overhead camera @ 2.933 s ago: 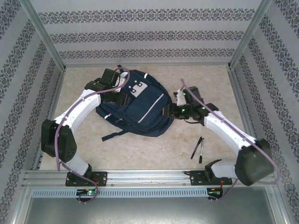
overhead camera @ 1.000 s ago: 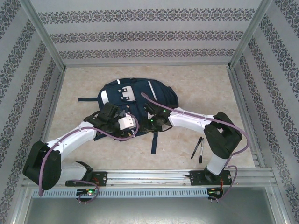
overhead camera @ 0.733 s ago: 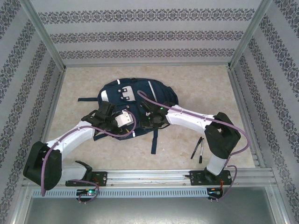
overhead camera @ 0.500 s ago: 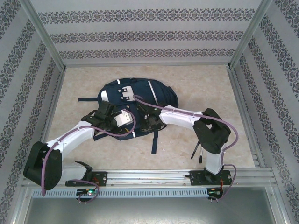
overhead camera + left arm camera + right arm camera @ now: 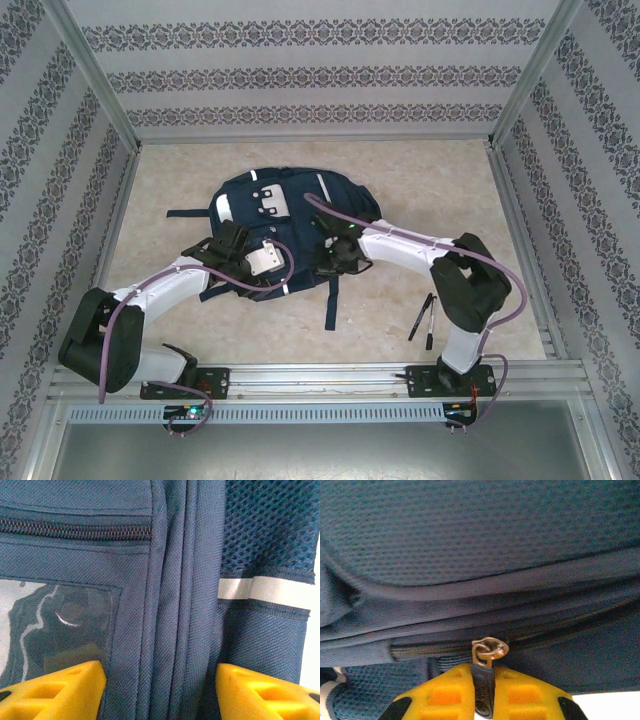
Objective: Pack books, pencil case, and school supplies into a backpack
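Currently the backpack (image 5: 300, 215) lies mid-tabletop. Right fingers (image 5: 445, 695) pinch its zipper pull (image 5: 483, 677); left fingers (image 5: 55, 690) stand spread over its front fabric. Two pens (image 5: 425, 320) lie unpacked toward the near right corner, so packing is judged incomplete.

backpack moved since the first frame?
Yes. The backpack has turned in place: its trailing strap, earlier pointing near-left, now points straight at the near rail, closer to the two pens, which haven't shifted.
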